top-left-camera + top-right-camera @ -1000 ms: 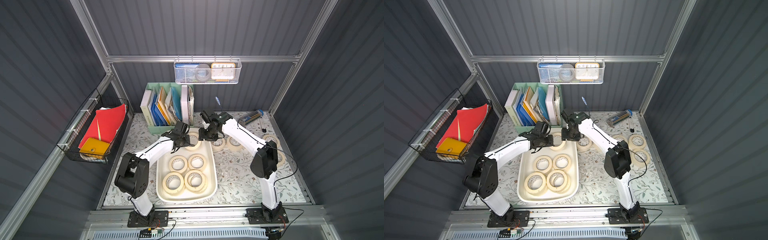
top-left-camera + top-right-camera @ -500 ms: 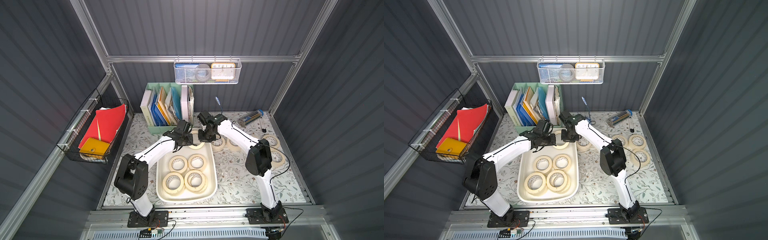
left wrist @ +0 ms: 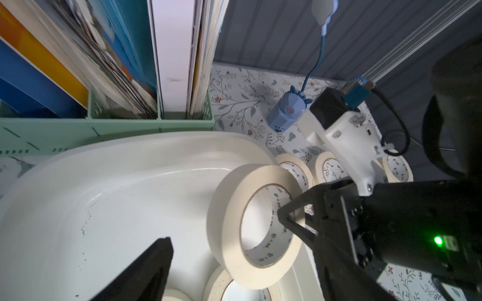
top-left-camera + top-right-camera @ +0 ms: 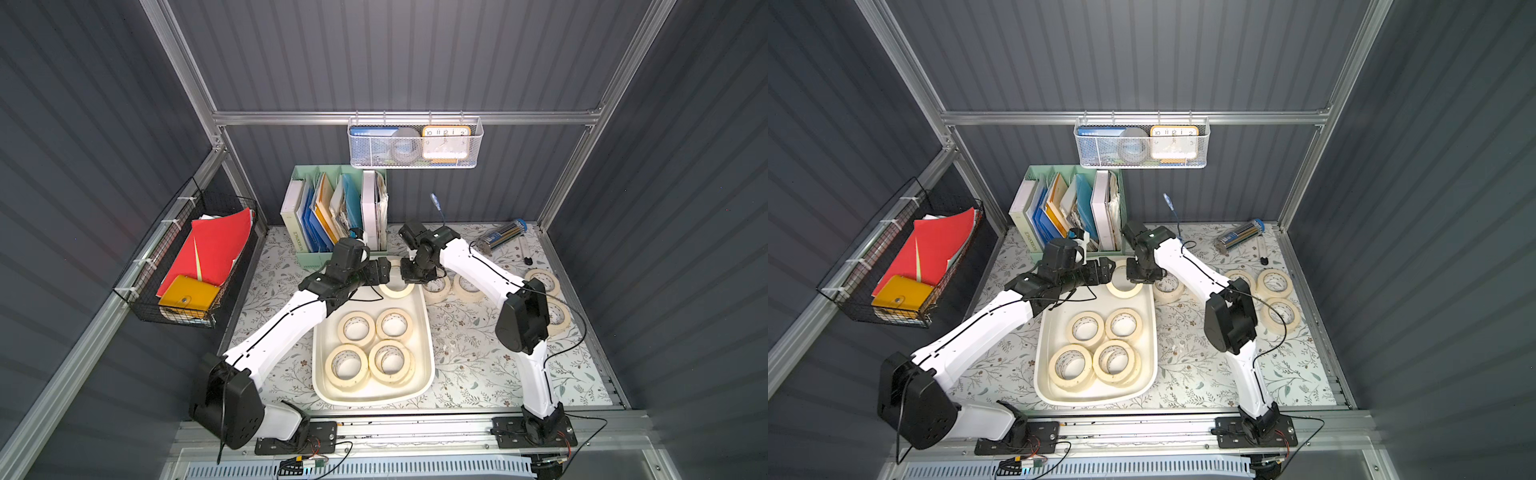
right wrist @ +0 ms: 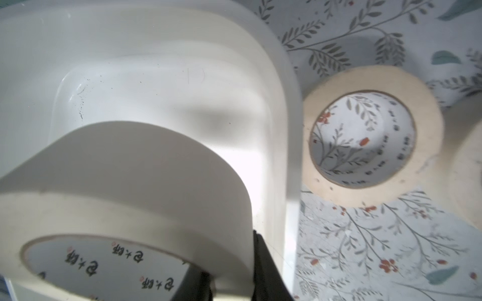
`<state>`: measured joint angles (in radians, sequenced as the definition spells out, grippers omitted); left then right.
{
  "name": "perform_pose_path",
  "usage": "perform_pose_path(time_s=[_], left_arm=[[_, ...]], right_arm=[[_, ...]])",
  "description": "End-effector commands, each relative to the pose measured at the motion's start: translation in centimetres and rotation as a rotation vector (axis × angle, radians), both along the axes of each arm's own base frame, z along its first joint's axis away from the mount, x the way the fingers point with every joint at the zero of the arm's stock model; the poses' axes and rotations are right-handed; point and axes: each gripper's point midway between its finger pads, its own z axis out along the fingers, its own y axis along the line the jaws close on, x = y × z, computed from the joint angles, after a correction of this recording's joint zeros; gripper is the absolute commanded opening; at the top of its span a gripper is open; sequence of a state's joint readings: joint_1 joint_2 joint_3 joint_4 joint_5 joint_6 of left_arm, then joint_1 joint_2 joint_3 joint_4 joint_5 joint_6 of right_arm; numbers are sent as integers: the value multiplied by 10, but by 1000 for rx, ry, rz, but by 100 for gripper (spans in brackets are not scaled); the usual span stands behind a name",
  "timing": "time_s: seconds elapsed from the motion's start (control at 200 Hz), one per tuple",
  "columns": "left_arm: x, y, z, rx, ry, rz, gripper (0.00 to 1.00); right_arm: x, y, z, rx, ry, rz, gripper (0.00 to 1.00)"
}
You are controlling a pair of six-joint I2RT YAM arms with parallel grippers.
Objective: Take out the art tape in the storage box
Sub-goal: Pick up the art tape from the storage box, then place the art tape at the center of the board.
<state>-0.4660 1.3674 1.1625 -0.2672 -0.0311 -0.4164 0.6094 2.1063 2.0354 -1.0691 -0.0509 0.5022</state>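
Left pincer (image 4: 384,271) opened; wrist views reveal right pincer (image 3: 288,216) pinching art tape (image 3: 229,208)

10, 11, 12 on clock (image 4: 446,142)

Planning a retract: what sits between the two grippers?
One art tape roll, clamped by the right gripper; the left gripper is open. Both top views show it.

The floral table (image 4: 469,357) is carrying the white storage box (image 4: 374,398) at its middle, with a mint-green file organiser (image 4: 313,261) standing just behind. On the right, four art tape rolls (image 4: 467,287), perhaps more hidden, are lying flat. A tube of pencils (image 4: 500,237) is resting farther back.
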Motion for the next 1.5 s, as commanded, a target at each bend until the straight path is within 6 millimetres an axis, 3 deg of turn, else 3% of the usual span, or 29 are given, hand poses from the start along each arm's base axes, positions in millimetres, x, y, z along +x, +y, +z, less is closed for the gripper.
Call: perform_pose_path(time_s=[0.0,0.09,0.26,0.375,0.505,0.675,0.89,1.191,1.496], left_arm=[[-5,18,5,43,-46,63,90],[-6,23,-7,82,-13,74,90],[-5,9,-48,91,80,12,88],[-2,4,-68,120,114,-19,85],[-1,6,-90,189,188,-29,82],[-4,2,-112,211,238,-68,81],[-7,0,-124,198,262,-72,81],[-11,-2,-125,162,264,-66,81],[-18,7,-122,176,268,-42,81]], right_arm=[[-16,-49,60,-2,-59,-35,0],[-38,-91,73,-29,-35,-75,0],[-87,-182,81,-141,19,-220,0],[-121,-231,63,-204,71,-319,0],[-149,-262,31,-225,161,-397,0],[-167,-287,-16,-230,283,-481,0],[-155,-302,-59,-212,297,-539,0],[-130,-325,-94,-204,289,-606,0],[-123,-348,-122,-173,311,-661,0]])
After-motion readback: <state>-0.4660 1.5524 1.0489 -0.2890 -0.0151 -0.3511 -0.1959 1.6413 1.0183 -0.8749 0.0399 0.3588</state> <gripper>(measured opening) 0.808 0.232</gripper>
